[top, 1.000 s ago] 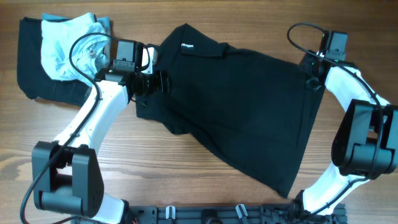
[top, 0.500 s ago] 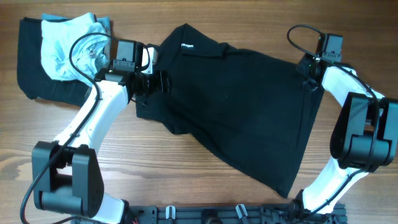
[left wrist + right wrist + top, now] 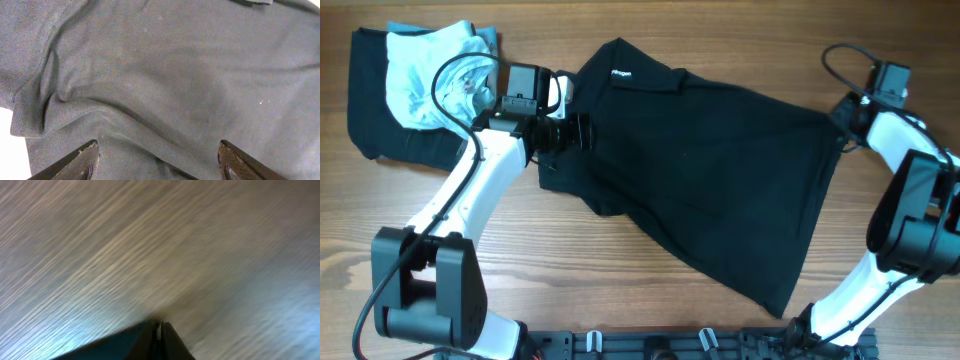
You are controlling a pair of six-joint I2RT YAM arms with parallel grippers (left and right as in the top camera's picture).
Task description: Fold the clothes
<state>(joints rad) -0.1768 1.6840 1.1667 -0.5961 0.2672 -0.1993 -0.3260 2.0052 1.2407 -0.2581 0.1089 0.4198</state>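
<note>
A black polo shirt (image 3: pixel 710 180) lies spread across the middle of the wooden table, collar at the back left. My left gripper (image 3: pixel 578 132) hovers over its left sleeve area, jaws wide open and empty. In the left wrist view the wrinkled cloth (image 3: pixel 165 75) fills the frame and the gripper (image 3: pixel 159 159) has a fingertip on each side. My right gripper (image 3: pixel 848 108) is at the shirt's back right corner. In the blurred right wrist view this gripper (image 3: pixel 160 326) is shut, with dark cloth (image 3: pixel 115 342) at its tips.
A folded black garment (image 3: pixel 370 120) with a light blue garment (image 3: pixel 425 70) on top lies at the back left corner. The arm bases stand at the front left (image 3: pixel 425 300) and front right (image 3: pixel 910 230). Bare wood (image 3: pixel 570 270) shows in front of the shirt.
My right gripper has moved to the right, away from the shirt's middle, drawing the back right corner of the shirt with it. The left arm has not moved.
</note>
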